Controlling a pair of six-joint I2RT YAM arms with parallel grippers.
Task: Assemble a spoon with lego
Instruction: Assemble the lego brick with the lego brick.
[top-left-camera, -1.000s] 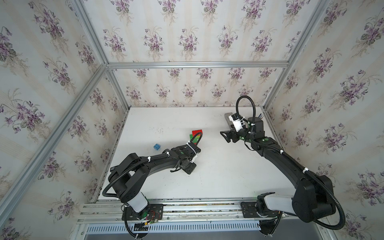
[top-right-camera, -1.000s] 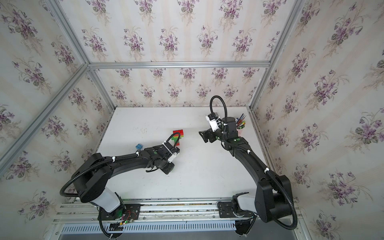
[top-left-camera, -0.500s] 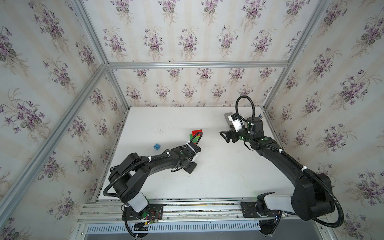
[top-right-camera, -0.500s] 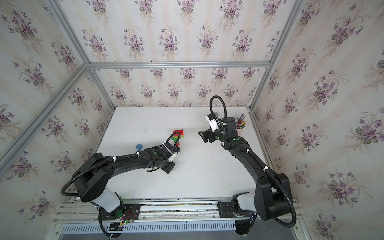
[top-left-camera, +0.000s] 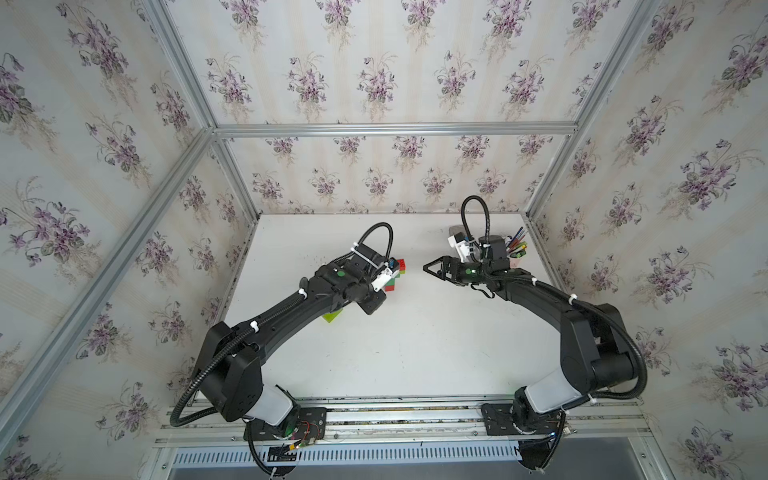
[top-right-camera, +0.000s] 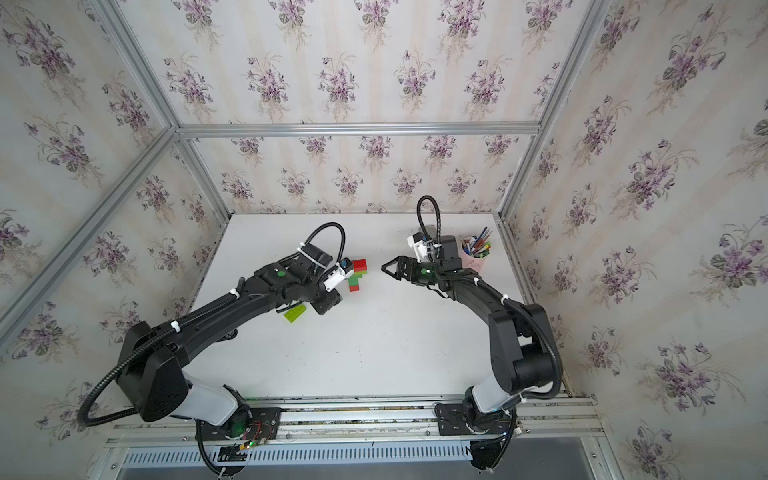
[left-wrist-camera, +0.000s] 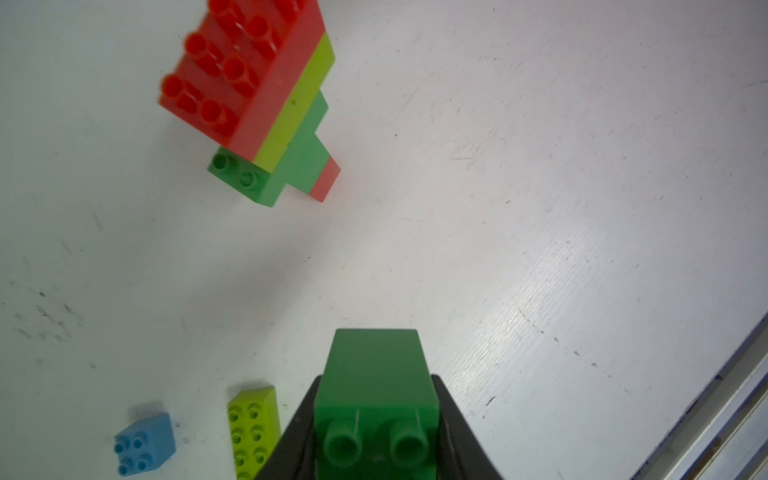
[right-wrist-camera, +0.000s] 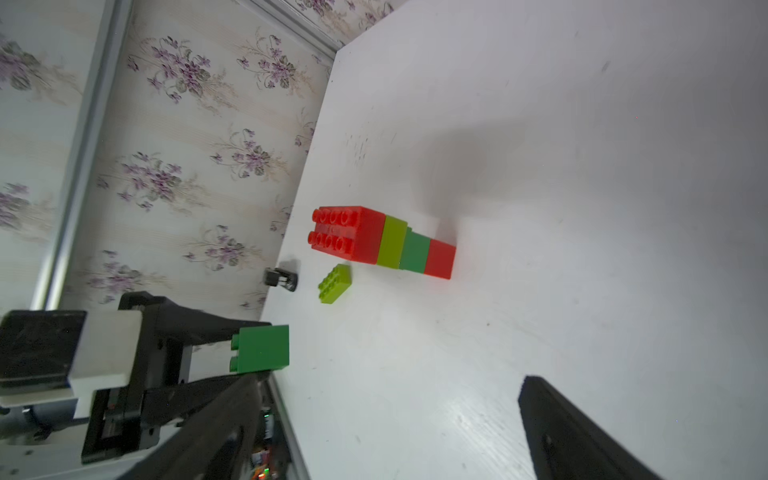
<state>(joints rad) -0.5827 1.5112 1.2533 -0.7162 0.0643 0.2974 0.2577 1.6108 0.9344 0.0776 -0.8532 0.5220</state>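
Left gripper (left-wrist-camera: 376, 399) is up off the white table (top-left-camera: 415, 353), clamped on a dark green brick (left-wrist-camera: 374, 370)!
Right gripper (top-right-camera: 386, 267) hangs spread wide and empty, facing the half-built spoon (right-wrist-camera: 382, 243) standing upright mid-table: broad red head, lime stripe, green step, red stub. A loose lime brick (left-wrist-camera: 251, 428) sits near it, with a blue brick (left-wrist-camera: 144, 444) beyond. A second ago the left arm sat low; it's risen, uncovering the lime brick.

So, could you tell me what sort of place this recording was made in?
Probably a purpose-built robot test cell: wallpaper panels in an aluminium frame box in a white tabletop, with the left arm and right arm mounted on a rail at its front.
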